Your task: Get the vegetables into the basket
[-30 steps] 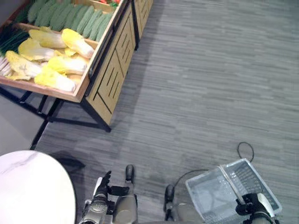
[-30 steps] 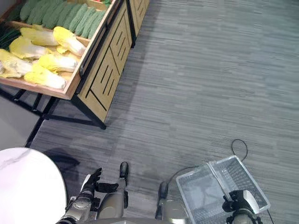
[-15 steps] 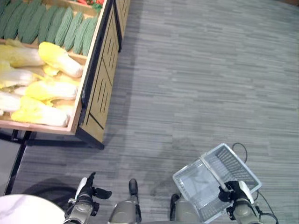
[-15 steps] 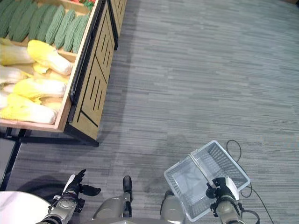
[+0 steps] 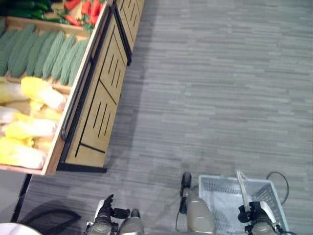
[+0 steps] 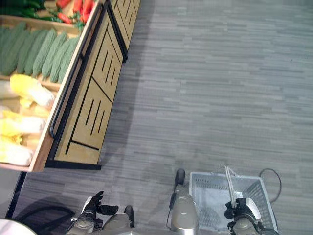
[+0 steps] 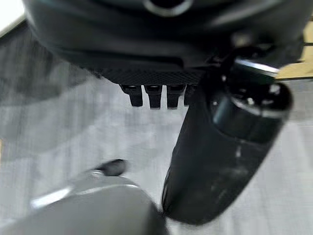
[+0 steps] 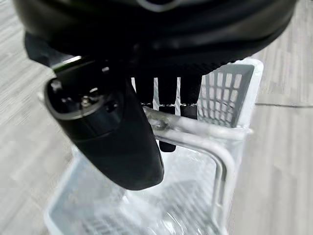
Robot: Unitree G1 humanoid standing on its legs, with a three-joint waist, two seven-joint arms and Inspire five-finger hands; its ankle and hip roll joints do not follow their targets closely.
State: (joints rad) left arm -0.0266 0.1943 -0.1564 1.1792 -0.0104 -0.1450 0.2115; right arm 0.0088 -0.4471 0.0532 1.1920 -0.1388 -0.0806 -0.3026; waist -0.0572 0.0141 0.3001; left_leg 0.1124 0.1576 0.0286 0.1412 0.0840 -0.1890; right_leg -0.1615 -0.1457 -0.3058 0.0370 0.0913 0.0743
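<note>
**A:** So what did the floor and the room look like?

**B:** Grey carpet [image 5: 220,88] with fine horizontal streaks, covering pretty much everything. Over on the robot's left stood a wooden produce stand [image 5: 98,105] with slatted side panels and a black frame, and a black rail ran along its edge. A sliver of a white round table [image 5: 7,229] poked in at the bottom-left corner.

**A:** And the veg?

**B:** All of it was on the stand, none in the basket. Yellow-white cabbages [image 5: 36,93] sat nearest, then a row of bumpy green gourds [image 5: 46,51] in the next compartment, with red peppers [image 6: 80,7] further back beside some dark green stuff I couldn't identify.

**A:** Where was the basket?

**B:** The white mesh basket [image 6: 208,188] hung low on the robot's right, just above the carpet, well apart from the stand. It looked empty. The right hand [image 6: 238,210] had its fingers curled around the basket's handle [image 8: 195,134], and the wrist view showed the thumb [image 8: 110,132] on one side of the bar with the fingers hooked over the other.

**A:** Left hand?

**B:** The left hand [image 5: 105,213] was down by the robot's left side, holding nothing. Its fingers were spread loose with the thumb sticking out, over bare carpet.
</note>
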